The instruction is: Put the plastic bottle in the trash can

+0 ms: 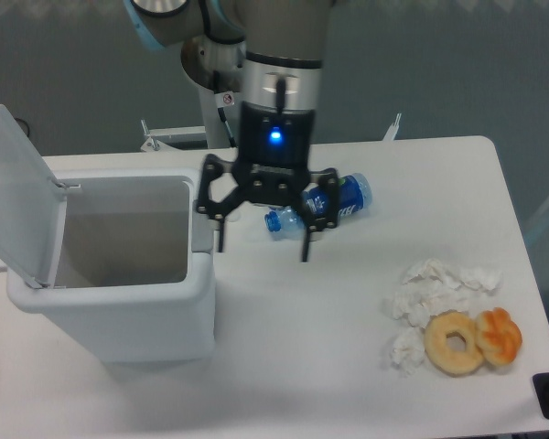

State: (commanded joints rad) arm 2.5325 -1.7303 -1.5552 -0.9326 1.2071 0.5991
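The trash can [156, 315] is a white boxy bin at the left of the table, with its lid [18, 206] swung up and open. What I can see of its inside looks bare and grey. The plastic bottle is partly hidden. My gripper [262, 252] hangs just right of the bin's rim, over the table, open with nothing between its fingers. Its body partly covers the bottle with a blue label [346, 196] lying on its side behind it.
Crumpled white tissues [435, 285] lie at the right, with a donut [454, 343] and an orange pastry [500, 335] near the front right edge. The robot's base [227, 105] stands at the back behind the table.
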